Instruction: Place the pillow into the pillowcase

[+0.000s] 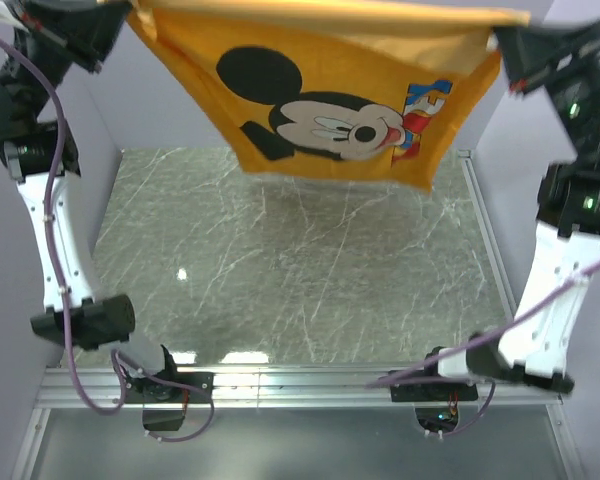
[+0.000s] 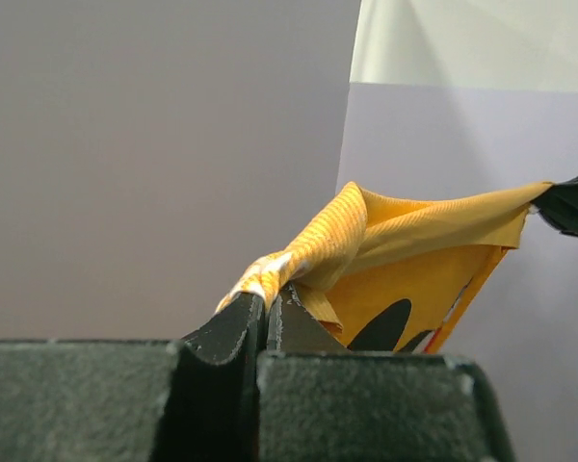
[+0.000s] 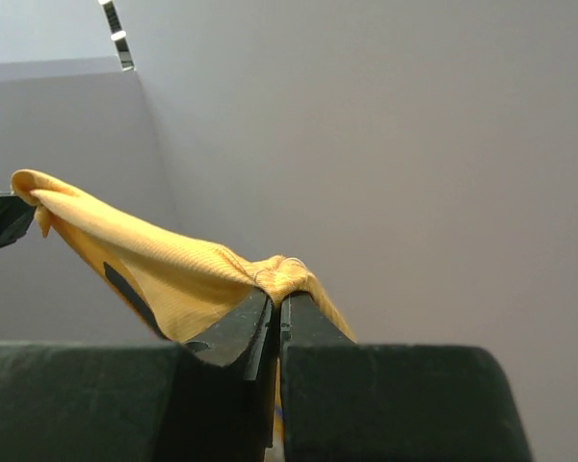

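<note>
Left hand [image 2: 267,301], right hand [image 3: 275,299] tight on pillowcase [image 1: 330,60]

The orange fabric pillowcase with the Mickey Mouse face [image 1: 330,110] runs past the top edge of the overhead view, so part of its upper hem between the two sets of fingers is cut off. The multicoloured lettering [image 1: 425,105] beside the right gripper [image 1: 502,45] is folded and only partly readable. The left gripper [image 1: 120,22] is cropped at the corner. In each wrist view the pinched cloth is visible at the tips of the closed fingers.
</note>
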